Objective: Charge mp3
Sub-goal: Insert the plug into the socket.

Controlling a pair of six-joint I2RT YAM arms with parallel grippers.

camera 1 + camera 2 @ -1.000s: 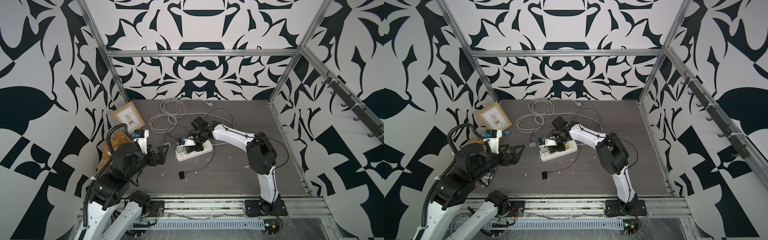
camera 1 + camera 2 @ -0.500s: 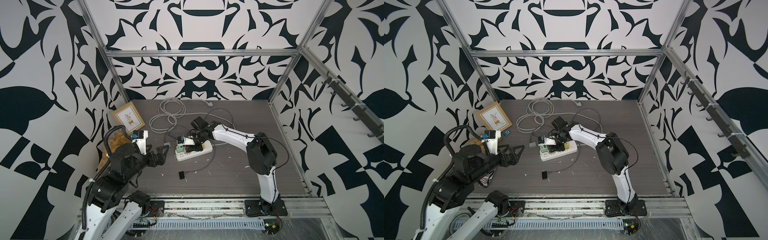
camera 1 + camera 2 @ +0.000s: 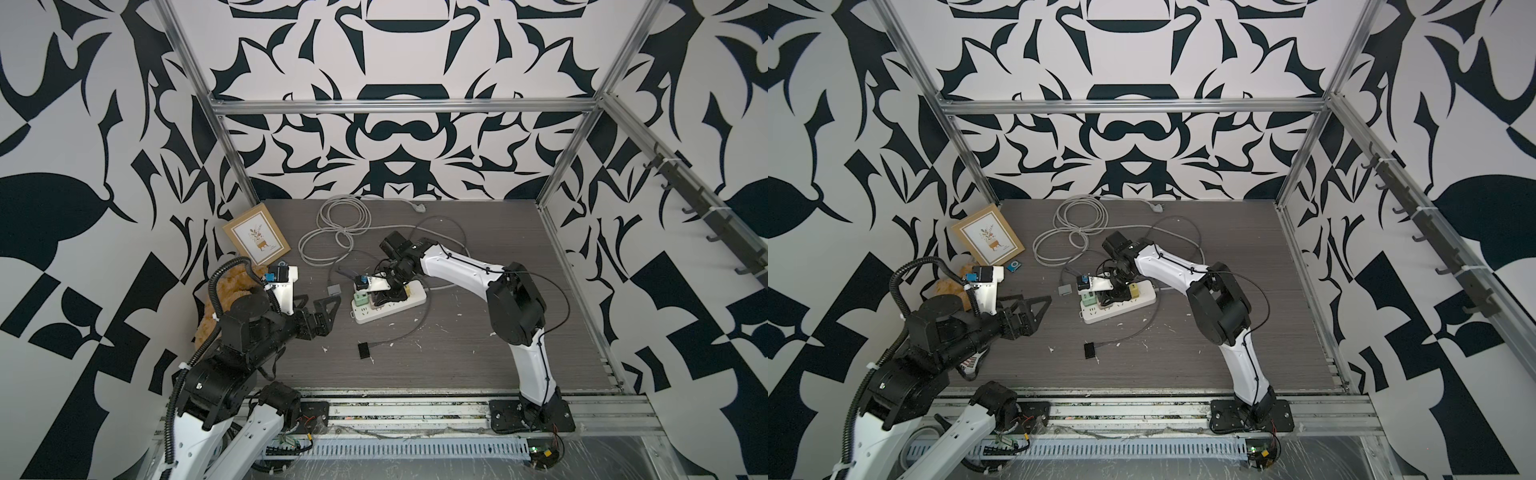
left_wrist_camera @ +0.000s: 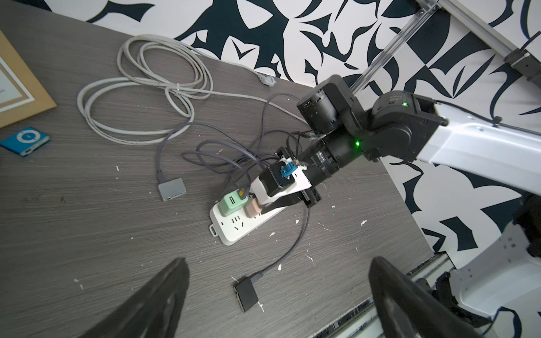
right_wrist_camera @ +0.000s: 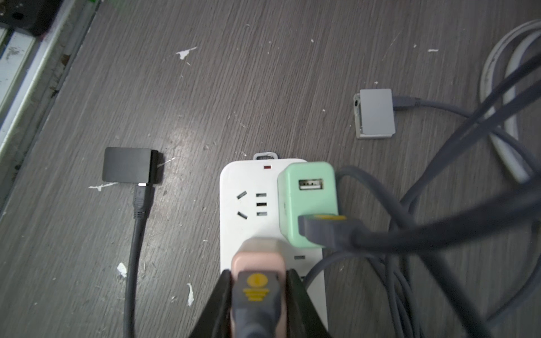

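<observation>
Starting at the far left, we're seeing the mp3 [image 3: 1014,266] lying flat on the bench [image 3: 1183,353], just beside the lower corner of the picture frame [image 3: 988,241] and well apart from anything that could charge it. Nothing is plugging into it. Next over, our left hand [image 3: 1030,300] is hovering above the bench with its fingers [image 4: 164,292] spread wide, holding nothing.

Past that, a small grey device [image 4: 172,188] on its own lead is sitting near the power strip [image 5: 248,187], and a black device [image 5: 127,169] on another lead is lying nearer the front edge. On the strip, a green charger cube [image 5: 307,204] is showing an empty USB port, with a grey plug [image 5: 325,231] seated in the cube right beside it. Our right hand [image 5: 259,295] is clamped on the pink charger cube [image 5: 257,257], which is carrying a plug in its top.

What we're worrying about: the player is thin and flat against the bench, so the left fingers could end up skidding it into the frame instead of lifting it. The cables [image 4: 216,159] are crossing over each other by the strip, so tugging one could drag the strip or pop a cube out. With three small gadgets around, we're also risking feeding the wrong one. We can't tell which lead fits the player, or whether it reaches that far.
</observation>
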